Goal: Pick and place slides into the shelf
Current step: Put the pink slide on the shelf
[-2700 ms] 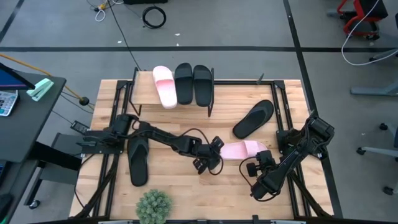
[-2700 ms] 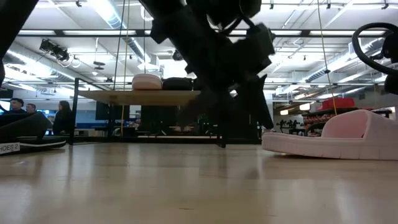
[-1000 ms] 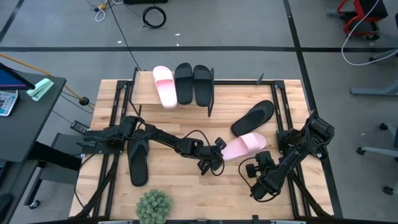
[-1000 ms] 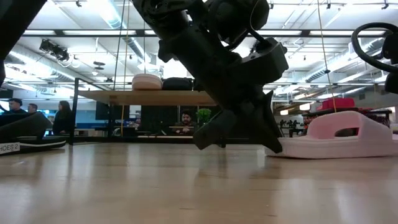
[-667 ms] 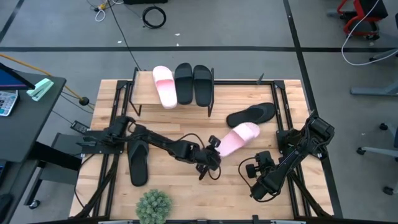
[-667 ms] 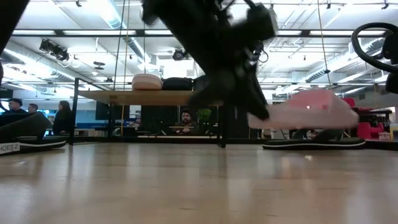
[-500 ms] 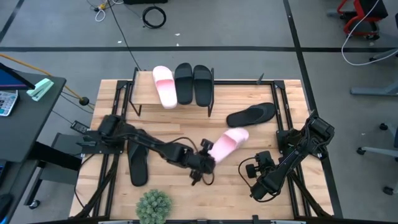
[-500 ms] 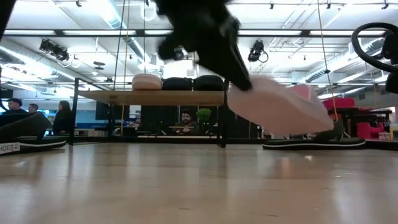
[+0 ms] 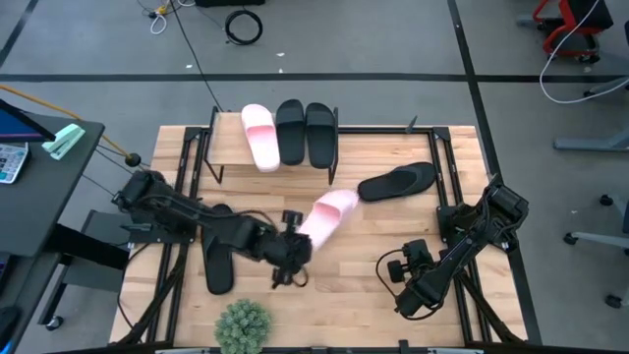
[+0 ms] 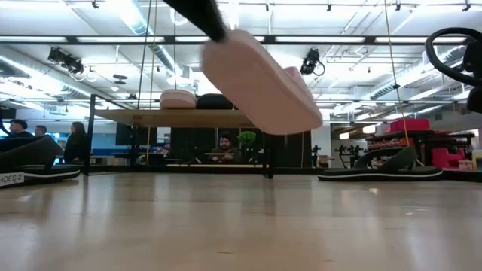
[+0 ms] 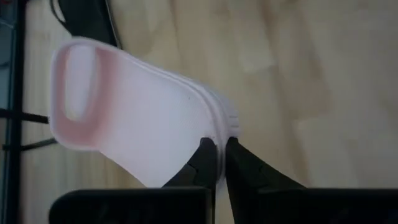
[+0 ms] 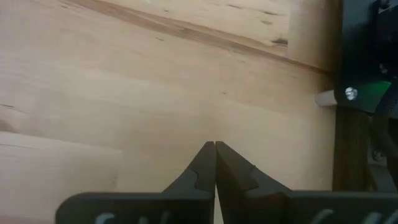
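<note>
Left jaws (image 9: 295, 233) pinching pink slide (image 9: 328, 210) aloft, right jaws (image 12: 215, 155) closed empty, shelf (image 9: 228, 147) holding three slides.

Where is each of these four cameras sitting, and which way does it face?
High view: overhead, straight down on the table; both arms show.
Low view: table height, facing the rack and room; no arm clearly shows.
Left wrist view: on the left arm, past its left hand pinching the pink slide.
Right wrist view: on the right arm, past its right hand at bare wood.
High and low views share the lifted pink slide.
</note>
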Controlling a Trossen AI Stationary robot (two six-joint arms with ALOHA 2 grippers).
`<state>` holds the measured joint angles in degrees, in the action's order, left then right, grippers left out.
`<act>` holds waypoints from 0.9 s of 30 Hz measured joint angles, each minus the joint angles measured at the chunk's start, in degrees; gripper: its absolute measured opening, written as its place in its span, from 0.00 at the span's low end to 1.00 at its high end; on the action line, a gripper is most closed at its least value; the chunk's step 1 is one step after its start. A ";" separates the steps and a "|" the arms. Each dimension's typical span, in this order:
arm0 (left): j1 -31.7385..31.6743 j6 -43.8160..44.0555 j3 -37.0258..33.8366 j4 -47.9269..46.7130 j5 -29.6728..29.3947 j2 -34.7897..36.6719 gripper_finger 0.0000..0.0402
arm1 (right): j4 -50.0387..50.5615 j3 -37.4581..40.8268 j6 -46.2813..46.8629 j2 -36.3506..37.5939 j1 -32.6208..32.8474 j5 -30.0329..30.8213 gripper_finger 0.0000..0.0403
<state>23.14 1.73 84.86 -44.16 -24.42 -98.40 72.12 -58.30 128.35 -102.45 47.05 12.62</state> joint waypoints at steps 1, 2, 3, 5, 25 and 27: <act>0.94 1.09 0.00 -0.99 0.07 1.10 0.04 | -0.07 0.00 -0.04 0.00 0.00 0.00 0.02; 2.03 2.34 0.00 -2.47 0.09 2.30 0.04 | -0.10 0.00 -0.09 0.00 0.00 0.00 0.02; 3.02 3.74 0.00 -4.10 0.11 3.60 0.04 | -0.31 0.00 -0.36 0.00 0.00 0.00 0.02; 4.99 7.54 0.00 -6.22 0.04 6.08 0.04 | -1.06 0.00 -0.53 0.00 0.00 0.00 0.02; 16.52 30.65 0.02 -20.79 -20.67 26.96 0.04 | -2.56 0.00 -0.63 0.00 0.01 0.04 0.02; 16.06 30.63 0.02 -23.08 -23.80 28.67 0.04 | -2.56 0.00 -0.65 0.00 0.02 0.61 0.02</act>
<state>39.20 32.36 84.88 -67.25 -48.23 -69.72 69.56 -58.30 127.70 -102.45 47.07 13.24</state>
